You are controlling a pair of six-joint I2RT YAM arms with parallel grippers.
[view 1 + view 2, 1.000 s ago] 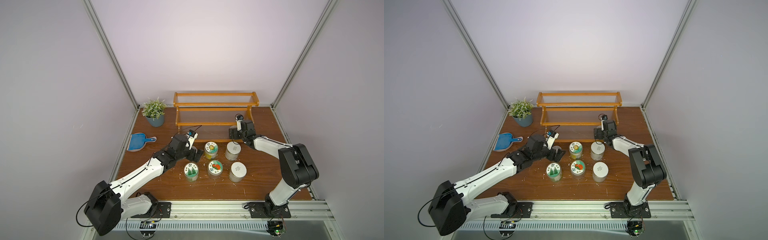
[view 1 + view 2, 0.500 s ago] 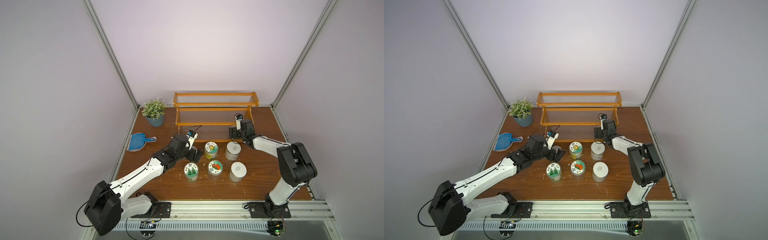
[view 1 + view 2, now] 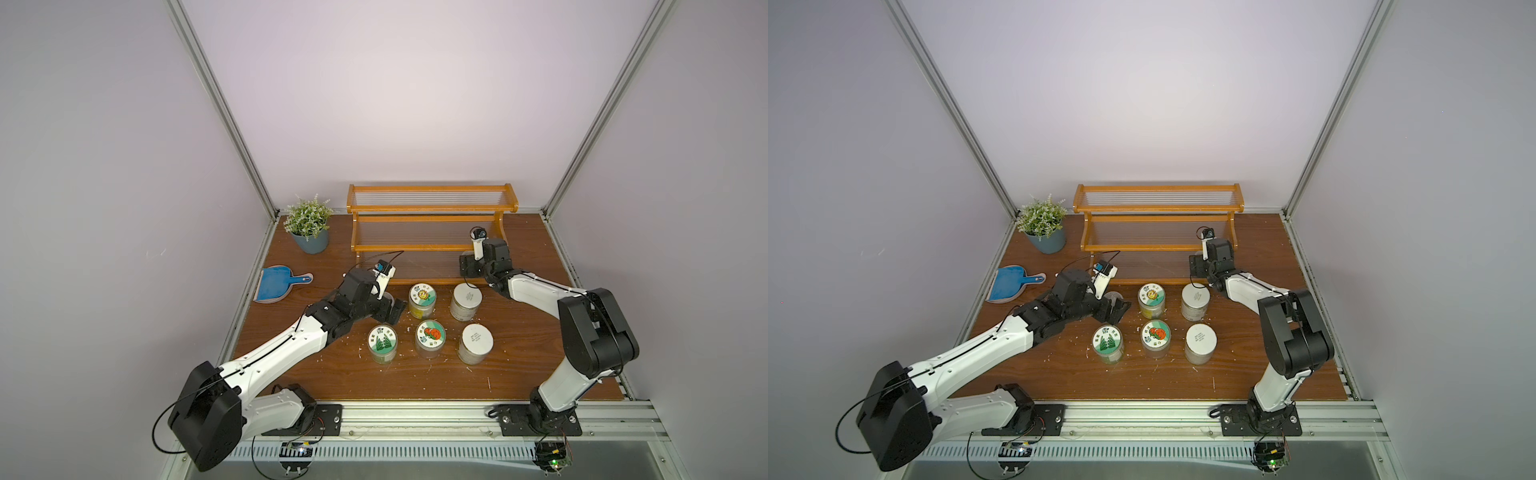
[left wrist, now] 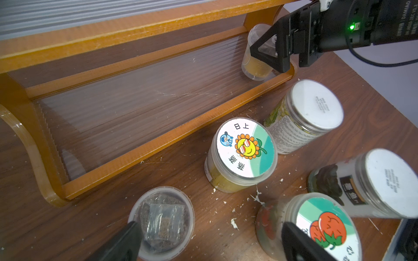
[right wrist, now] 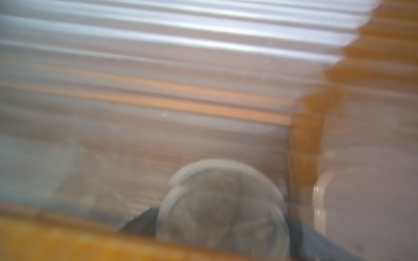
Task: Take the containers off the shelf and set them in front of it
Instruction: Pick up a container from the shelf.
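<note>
The orange-brown shelf [image 3: 428, 248] stands at the back of the table. On the right end of its bottom tier sits a small clear tub [image 4: 254, 67] with yellow filling. My right gripper [image 3: 467, 266] is closing its still wide-open fingers around that tub [image 5: 222, 210]. In front of the shelf stand the sunflower-lid jar [image 3: 422, 295], a white-lid jar [image 3: 466, 296], the green-lid jar [image 3: 382, 337], the orange-fruit jar [image 3: 430, 333] and another white-lid jar [image 3: 477, 338]. A clear-lid tub [image 4: 161, 217] rests on the table under one finger of my open left gripper [image 4: 210, 230].
A blue-grey plant pot [image 3: 309, 241] stands left of the shelf, and a blue dustpan [image 3: 276, 284] lies near the table's left edge. White crumbs are scattered among the jars. The enclosure walls close in on the left, right and back.
The right gripper's jaws have begun to close around the clear tub on the bottom tier. Both arms have stayed almost where they were, and the left gripper stays open.
</note>
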